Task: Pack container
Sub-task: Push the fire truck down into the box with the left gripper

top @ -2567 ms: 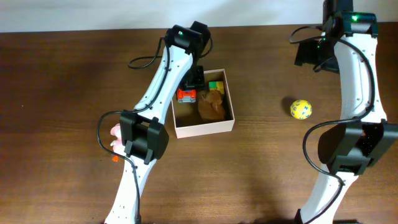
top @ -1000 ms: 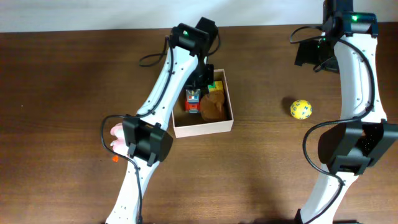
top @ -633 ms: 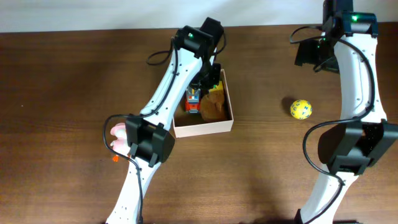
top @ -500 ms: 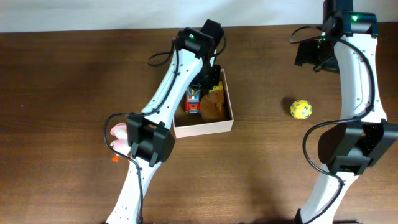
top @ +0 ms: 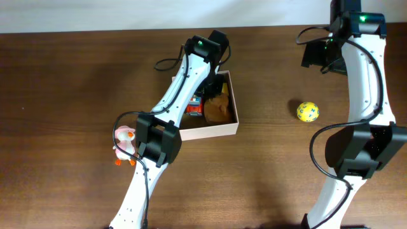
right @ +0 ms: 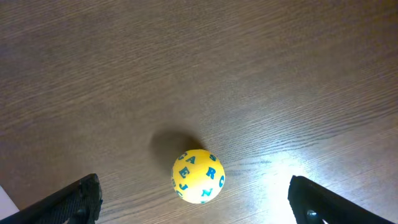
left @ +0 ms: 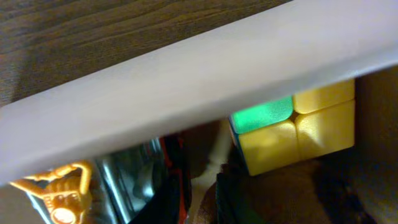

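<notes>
Shift: left arm has swung a bit further right over the last couple of seconds, so its elbow no longer hides the pink toy. The red toy car has been turned round inside the box. The ball and right arm haven't budged.
Pink toy (top: 124, 141): sits on the table (top: 63, 76) at the left, just beside the left arm's elbow, well apart from the box.
Left gripper (left: 200, 190): reaches down over the back edge of the box. Its fingers (left: 227, 196) are close together with something pale in the narrow gap, and honestly I can't tell if they're gripping it.
Container (top: 210, 130): a cream-walled box in the middle of the table. In the left wrist view one wall runs across as a blurry white band.
Red toy car (top: 194, 109): inside the box on the left side, partly under the arm.
Brown toy (top: 217, 109): inside too, right next to the car.
Cube (left: 292, 127): yellow and green, in the box's far corner, just past the fingers.
Ball (top: 308, 111): yellow with blue letters, alone on the table, well right of the box.
Right gripper (right: 198, 206): up above the ball, fingers spread wide, holding nothing.
</notes>
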Tool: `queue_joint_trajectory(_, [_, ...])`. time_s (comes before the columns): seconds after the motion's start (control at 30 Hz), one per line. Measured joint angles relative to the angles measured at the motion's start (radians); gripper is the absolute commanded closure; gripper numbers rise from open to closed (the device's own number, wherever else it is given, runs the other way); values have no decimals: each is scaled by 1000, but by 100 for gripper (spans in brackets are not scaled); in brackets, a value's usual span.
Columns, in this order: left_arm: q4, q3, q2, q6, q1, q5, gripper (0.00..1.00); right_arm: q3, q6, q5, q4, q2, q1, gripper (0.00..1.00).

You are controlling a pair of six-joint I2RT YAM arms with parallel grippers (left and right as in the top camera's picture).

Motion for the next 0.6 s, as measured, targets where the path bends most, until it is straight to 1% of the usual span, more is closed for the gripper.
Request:
queue_joint_trajectory(0.1, [-3,0,0,7,0,-19,79,0,0,0,0,0,0,1])
queue_joint_trajectory(0.17, [-16,0,0,8,-1,-40,83,0,0,0,0,0,0,1])
queue_joint_trajectory(0.27, [-42,0,0,6,-1,-82,83,0,0,0,0,0,0,1])
queue_joint_trajectory(0.4, [-75,0,0,-30,-1,-130,83,0,0,0,0,0,0,1])
queue_joint_trajectory(0.6, [-92,0,0,-83,-1,-157,83,0,0,0,0,0,0,1])
